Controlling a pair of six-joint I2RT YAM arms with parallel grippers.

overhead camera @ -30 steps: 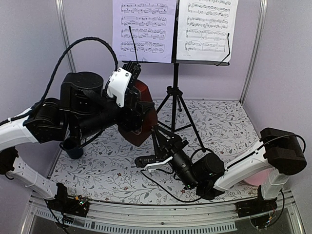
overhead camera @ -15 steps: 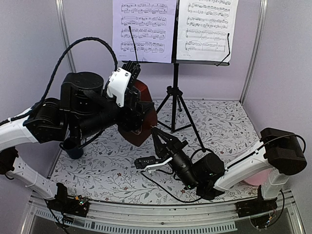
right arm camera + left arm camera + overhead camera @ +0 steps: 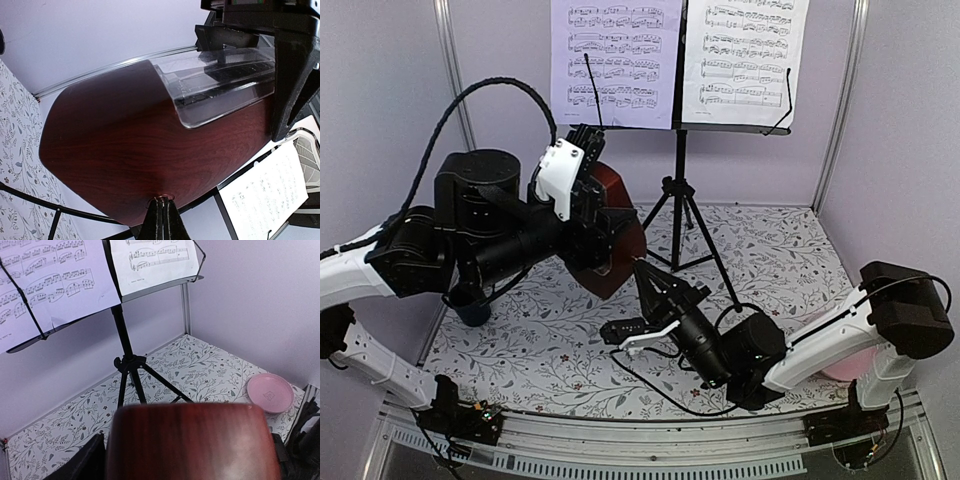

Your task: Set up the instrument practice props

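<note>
Showing the metronome aloft, left of and nearer than the music stand. My left gripper clamps its wooden body at a tilt, presumably so that its edge faces the right arm. My right gripper is closed, tips against that edge; whether they pinch some small fitting there I cannot tell. Both sheets sit on the stand's desk, so I judge the metronome the last prop to place.
</note>
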